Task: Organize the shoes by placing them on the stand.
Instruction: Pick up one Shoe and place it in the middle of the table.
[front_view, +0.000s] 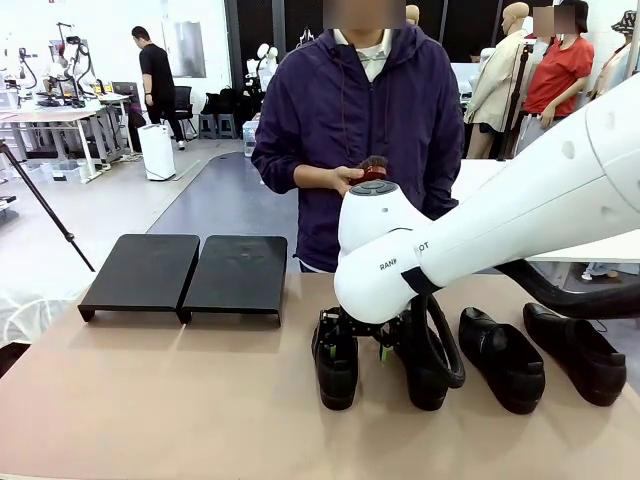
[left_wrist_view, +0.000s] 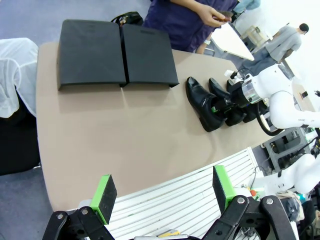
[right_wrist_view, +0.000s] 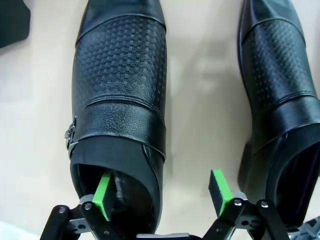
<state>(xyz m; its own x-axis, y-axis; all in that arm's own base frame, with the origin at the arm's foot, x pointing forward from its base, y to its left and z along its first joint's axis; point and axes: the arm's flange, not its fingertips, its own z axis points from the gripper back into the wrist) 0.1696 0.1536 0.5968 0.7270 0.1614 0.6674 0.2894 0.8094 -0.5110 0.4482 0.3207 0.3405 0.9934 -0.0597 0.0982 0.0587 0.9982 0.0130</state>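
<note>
Several black dress shoes stand in a row on the tan table, right of the middle. My right gripper is down at the heel of the leftmost shoe, open. Its left pad is inside the shoe's opening and the other pad is outside, so the jaws straddle the shoe's side wall. In the front view this gripper sits over that shoe. The neighbouring shoe lies just beside it. The stand, two low black platforms side by side, is bare at the back left. My left gripper hangs open, high over the table's near edge.
A person in a purple jacket stands at the far side holding a small brush. Two more shoes lie right of my arm. Bare tabletop stretches between the stand and the front edge.
</note>
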